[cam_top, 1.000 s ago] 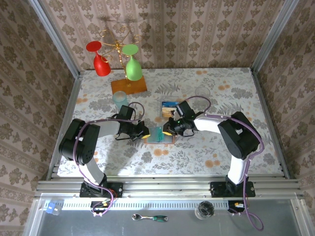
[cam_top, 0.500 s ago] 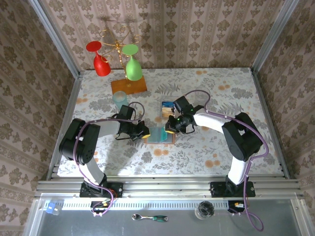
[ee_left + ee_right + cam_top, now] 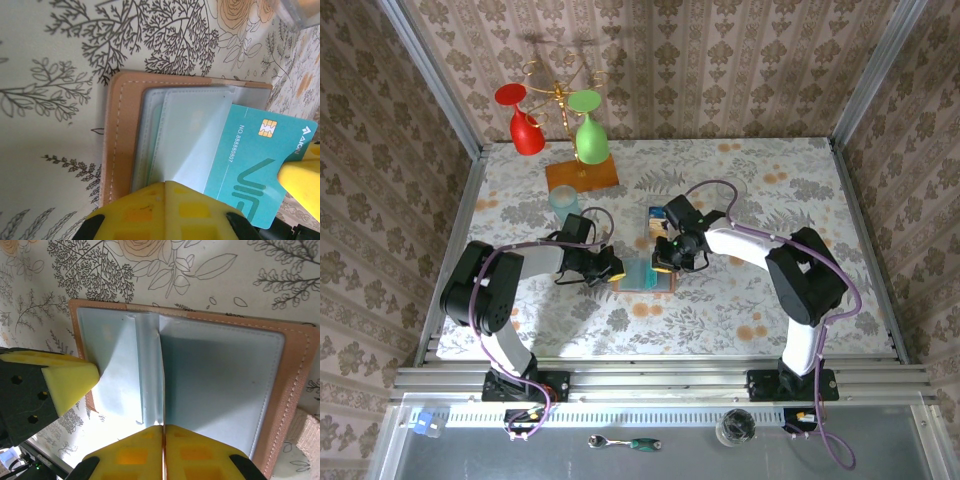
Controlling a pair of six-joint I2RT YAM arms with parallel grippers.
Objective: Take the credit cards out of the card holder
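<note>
The card holder [image 3: 642, 279], a tan wallet with blue-grey lining, lies open and flat on the flowered table. In the left wrist view a teal credit card [image 3: 250, 165] sticks halfway out of the card holder's [image 3: 125, 125] pocket toward the right. My right gripper [image 3: 663, 264] is shut on that card's outer end, and one of its yellow fingers [image 3: 300, 175] shows there. My left gripper [image 3: 610, 268] is shut, its tip [image 3: 167, 186] pressing on the lining. In the right wrist view my right gripper [image 3: 163, 427] pinches a thin edge above the card holder [image 3: 295, 390], with the left fingers [image 3: 65, 382] at the left.
Another card [image 3: 663, 215] with a blue picture lies just behind the wallet. A clear cup [image 3: 563, 198] stands behind the left gripper. At the back left is a glass rack on an orange wooden base [image 3: 582, 175] with a red glass [image 3: 525, 125] and a green glass [image 3: 590, 138].
My right wrist has shifted a little back and to the left, still pinching the teal card. The left arm and the wallet have stayed put.
</note>
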